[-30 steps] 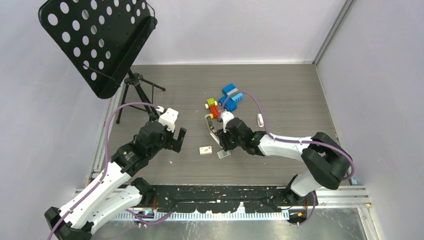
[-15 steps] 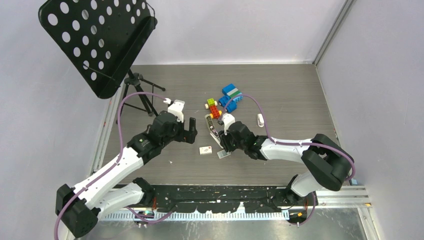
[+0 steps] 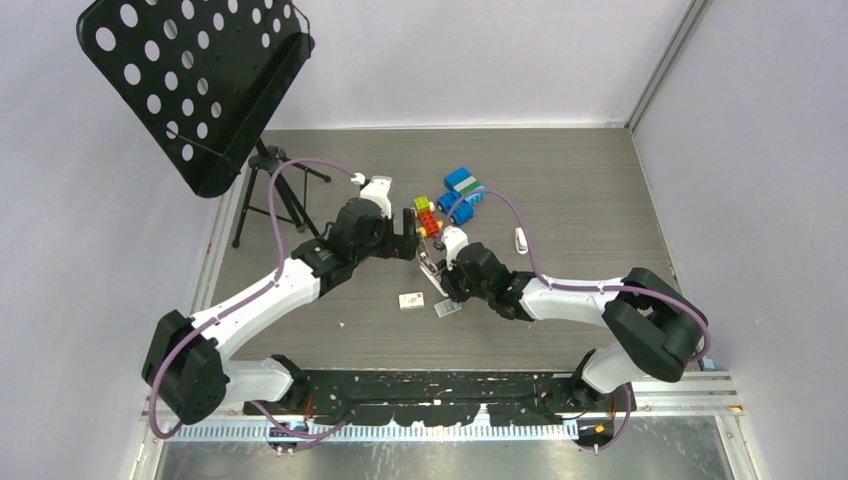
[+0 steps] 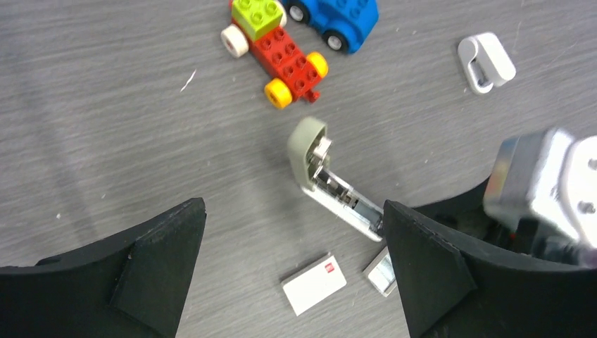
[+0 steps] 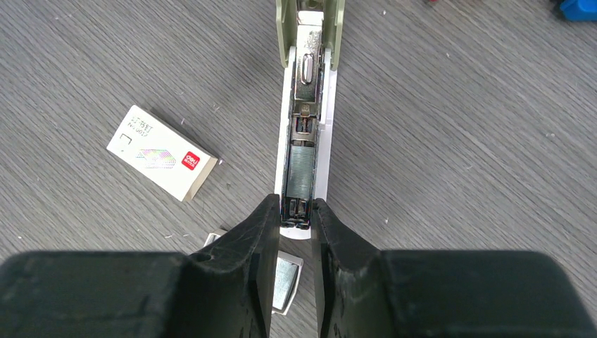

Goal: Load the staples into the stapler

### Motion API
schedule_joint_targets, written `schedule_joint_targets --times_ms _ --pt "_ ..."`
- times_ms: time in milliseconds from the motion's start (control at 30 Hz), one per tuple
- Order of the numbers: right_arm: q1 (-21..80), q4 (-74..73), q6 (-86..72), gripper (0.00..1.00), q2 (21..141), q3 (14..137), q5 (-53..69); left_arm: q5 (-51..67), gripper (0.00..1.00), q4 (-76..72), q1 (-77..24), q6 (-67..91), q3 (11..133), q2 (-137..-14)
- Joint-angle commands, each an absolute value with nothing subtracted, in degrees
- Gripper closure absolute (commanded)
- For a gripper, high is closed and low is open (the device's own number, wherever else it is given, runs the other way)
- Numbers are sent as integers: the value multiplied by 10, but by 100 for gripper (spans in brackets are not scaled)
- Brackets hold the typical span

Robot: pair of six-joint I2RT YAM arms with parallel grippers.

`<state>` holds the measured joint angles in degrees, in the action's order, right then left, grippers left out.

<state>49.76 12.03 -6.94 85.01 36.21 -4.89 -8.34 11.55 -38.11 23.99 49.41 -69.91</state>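
**Top external view: right pincer (image 5: 293, 205) nipped on the open stapler (image 5: 305, 127), left pincer (image 4: 292, 208) gaping over it**

Walls close the table (image 3: 600, 200) on its left, far and right sides, and a metal rail runs along the near edge. A black perforated music stand (image 3: 190, 80) overhangs the far-left corner, its tripod just left of the left arm. Bare tabletop stretches to the right of the right pincer and to the near left of the left pincer. Between the two pincers room is tight, since they face each other closely over the stapler.

Beyond the left pincer stand a blue toy car (image 4: 331, 17) and a red-and-green brick car (image 4: 274, 49). A white claw-shaped piece (image 4: 486, 63) lies off to the right.

The left pincer stands at full spread, holding and touching nothing. The right pincer is narrow, its fingers pressed against either side of the near end of the stapler's white base. The stapler lies flat, its grey-beige top swung open away from that pincer and its channel exposed. A whitish staple box (image 5: 158, 162) lies left of the right pincer. The staples (image 5: 285, 282), a small silvery strip, lie on the table partly under that pincer's left finger, beside the stapler's near end.
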Motion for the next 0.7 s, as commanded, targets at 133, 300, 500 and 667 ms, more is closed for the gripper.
schedule_joint_targets --times_ms 133,300,500,667 --pt "501 144 -55 72 854 365 -48 -72 1 40 -371 270 550 -762" --pt "503 140 -50 72 856 366 -49 -62 3 23 -359 296 553 -789" --pt "506 139 -47 72 855 366 -50 -42 9 14 -350 314 560 -815" --pt "508 139 -45 73 854 365 -50 -30 14 3 -345 331 560 -837"
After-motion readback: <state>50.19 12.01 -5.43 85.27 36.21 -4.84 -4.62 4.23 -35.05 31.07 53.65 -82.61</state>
